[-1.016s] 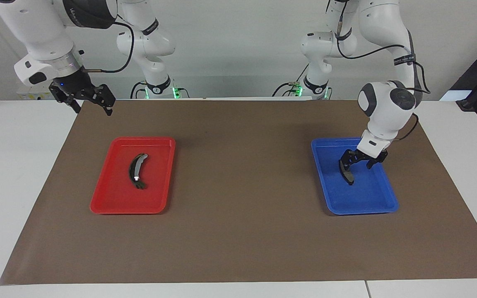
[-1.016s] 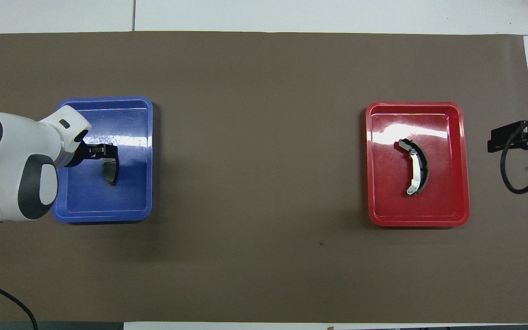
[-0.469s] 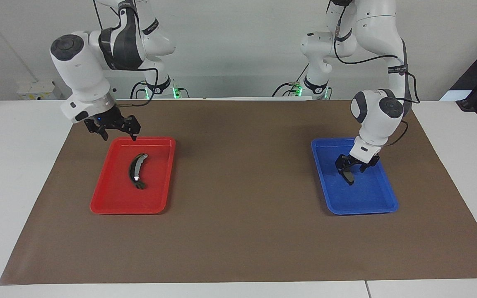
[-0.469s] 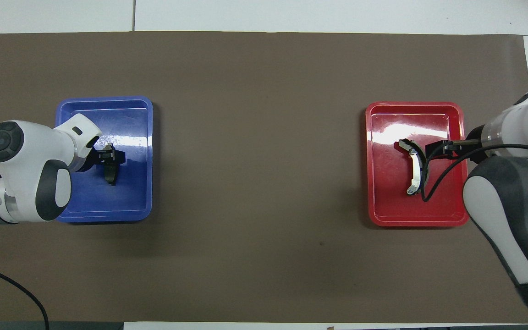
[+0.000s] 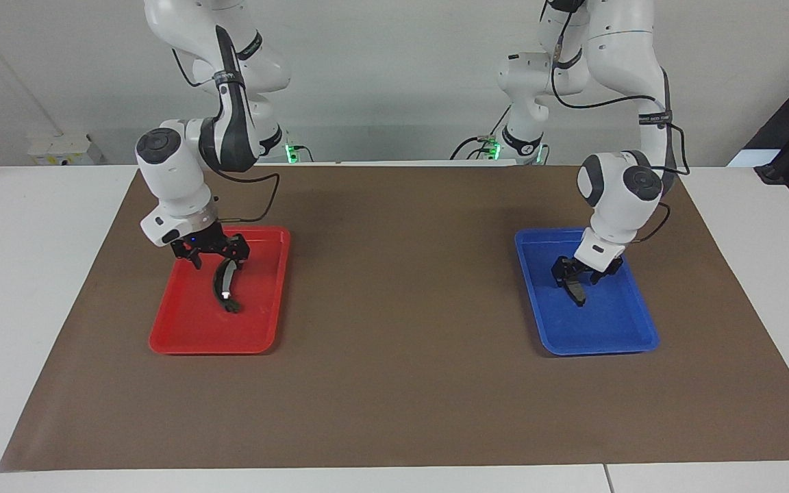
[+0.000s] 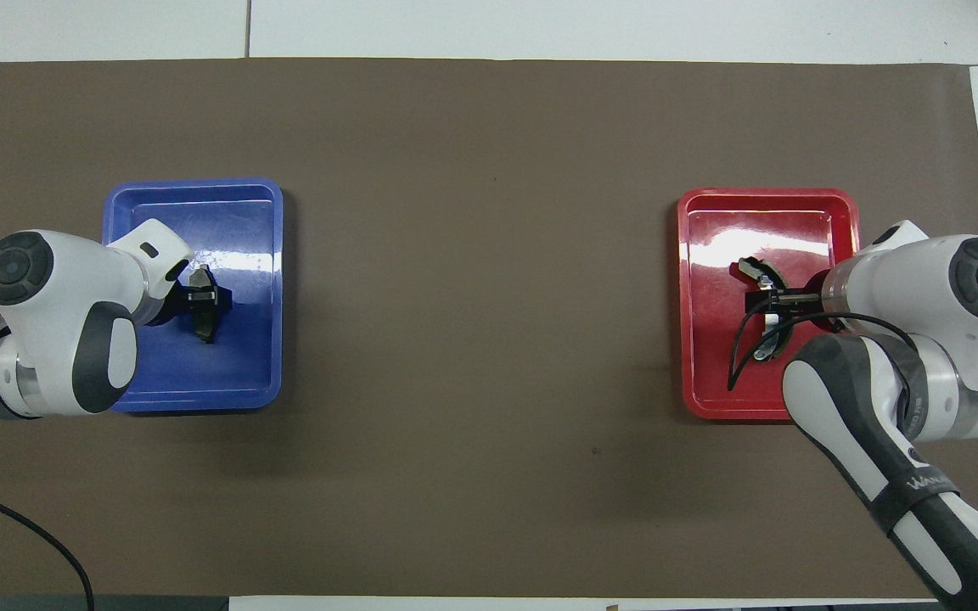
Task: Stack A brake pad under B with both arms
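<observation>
In the blue tray [image 5: 641,329] at the left arm's end of the desk, the left gripper [image 5: 578,274] straddles the A brake pad [image 5: 577,292]; whether it grips, I cannot tell. The right gripper [image 5: 216,255], fingers apart, hangs over B [image 5: 223,286] in the red tray [image 5: 182,329].

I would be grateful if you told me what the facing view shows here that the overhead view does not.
Only the facing view shows both arms up to their bases, the wall, and how low each pincer hangs: the right pincer still some way above pad B, the left pincer down at the A brake pad.

Only the overhead view shows the trays straight from above.

Both show the A brake pad lying in the blue tray, B in the red tray, and one pincer over each.
</observation>
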You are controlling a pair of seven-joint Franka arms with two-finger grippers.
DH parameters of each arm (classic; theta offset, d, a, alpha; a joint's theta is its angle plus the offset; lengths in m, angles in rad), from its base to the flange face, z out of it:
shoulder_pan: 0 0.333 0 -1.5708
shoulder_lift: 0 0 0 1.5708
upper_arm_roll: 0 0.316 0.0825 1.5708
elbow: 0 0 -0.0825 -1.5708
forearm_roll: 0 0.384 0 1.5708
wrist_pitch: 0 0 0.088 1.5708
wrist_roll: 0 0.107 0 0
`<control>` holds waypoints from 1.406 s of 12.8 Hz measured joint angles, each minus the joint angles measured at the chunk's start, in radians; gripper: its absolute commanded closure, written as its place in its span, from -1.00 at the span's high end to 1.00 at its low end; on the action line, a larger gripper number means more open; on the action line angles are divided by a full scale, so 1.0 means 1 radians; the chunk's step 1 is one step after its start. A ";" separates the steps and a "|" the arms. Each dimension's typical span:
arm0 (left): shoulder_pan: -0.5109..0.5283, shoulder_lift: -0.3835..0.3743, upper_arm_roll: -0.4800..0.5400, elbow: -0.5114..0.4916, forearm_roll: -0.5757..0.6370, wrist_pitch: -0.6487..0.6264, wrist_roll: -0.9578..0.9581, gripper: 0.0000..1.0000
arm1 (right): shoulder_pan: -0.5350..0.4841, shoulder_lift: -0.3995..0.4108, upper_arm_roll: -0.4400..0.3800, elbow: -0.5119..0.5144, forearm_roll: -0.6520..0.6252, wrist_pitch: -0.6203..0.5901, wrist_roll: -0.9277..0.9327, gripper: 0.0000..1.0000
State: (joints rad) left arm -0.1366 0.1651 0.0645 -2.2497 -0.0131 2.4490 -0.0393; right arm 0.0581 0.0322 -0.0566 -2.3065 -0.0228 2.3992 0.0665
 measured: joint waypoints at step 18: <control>-0.485 0.012 -0.010 0.296 0.000 -0.171 -0.260 -0.98 | -0.025 0.093 -0.001 -0.015 0.000 0.077 -0.114 -1.00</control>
State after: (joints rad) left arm -0.6217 0.1770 0.0548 -1.9537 -0.0131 2.2776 -0.2998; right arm 0.0326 0.1249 -0.0576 -2.3213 -0.0224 2.4763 -0.0470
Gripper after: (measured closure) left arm 0.608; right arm 0.564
